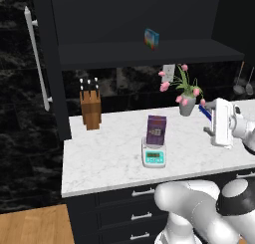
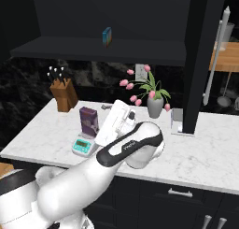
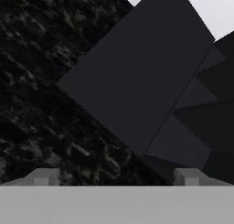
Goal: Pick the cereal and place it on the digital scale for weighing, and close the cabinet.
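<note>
Bent at the elbow, arm [image 2: 126, 148] lifts its open pincer [image 3: 116, 176] toward cabinet [image 3: 132, 86].

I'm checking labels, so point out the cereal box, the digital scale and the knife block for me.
cereal box [image 1: 156, 130], left base view, middle of its purple front.
digital scale [image 1: 154, 156], left base view, on its front display.
knife block [image 1: 90, 109], left base view, middle of its wooden body.

Marble counter [image 1: 109, 153], wood knife block [image 1: 90, 108], matt cabinet [image 1: 55, 63]

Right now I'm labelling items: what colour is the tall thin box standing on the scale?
Purple tall thin box, clearest in the left base view.
</note>
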### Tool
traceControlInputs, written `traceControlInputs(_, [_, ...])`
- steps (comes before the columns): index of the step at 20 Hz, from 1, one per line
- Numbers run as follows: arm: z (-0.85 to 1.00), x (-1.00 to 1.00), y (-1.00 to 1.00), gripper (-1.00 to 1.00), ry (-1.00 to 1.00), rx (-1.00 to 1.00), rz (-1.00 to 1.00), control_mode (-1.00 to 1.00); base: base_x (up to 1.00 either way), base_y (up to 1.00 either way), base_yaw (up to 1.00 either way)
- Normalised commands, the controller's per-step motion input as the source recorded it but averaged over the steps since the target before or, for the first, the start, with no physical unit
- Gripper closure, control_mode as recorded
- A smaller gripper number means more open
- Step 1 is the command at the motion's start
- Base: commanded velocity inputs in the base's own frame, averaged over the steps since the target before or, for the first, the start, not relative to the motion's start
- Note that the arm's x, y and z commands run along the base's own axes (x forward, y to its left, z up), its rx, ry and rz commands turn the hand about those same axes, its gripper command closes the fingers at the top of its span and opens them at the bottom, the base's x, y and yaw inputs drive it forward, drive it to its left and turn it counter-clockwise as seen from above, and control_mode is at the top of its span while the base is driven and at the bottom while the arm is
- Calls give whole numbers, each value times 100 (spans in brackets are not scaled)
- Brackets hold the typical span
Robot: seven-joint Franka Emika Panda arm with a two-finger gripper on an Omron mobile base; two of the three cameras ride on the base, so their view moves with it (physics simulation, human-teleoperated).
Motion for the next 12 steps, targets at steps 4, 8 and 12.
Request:
traceControlInputs(4, [29, -59, -63, -100, -32, 0, -31, -100, 0, 0, 0])
traceControlInputs(8, [6, -50, -63, -100, -23, 0, -41, -100, 0, 0, 0])
traceControlInputs(12, [0, -28, -79, -100, -3, 0, -49, -100, 0, 0, 0])
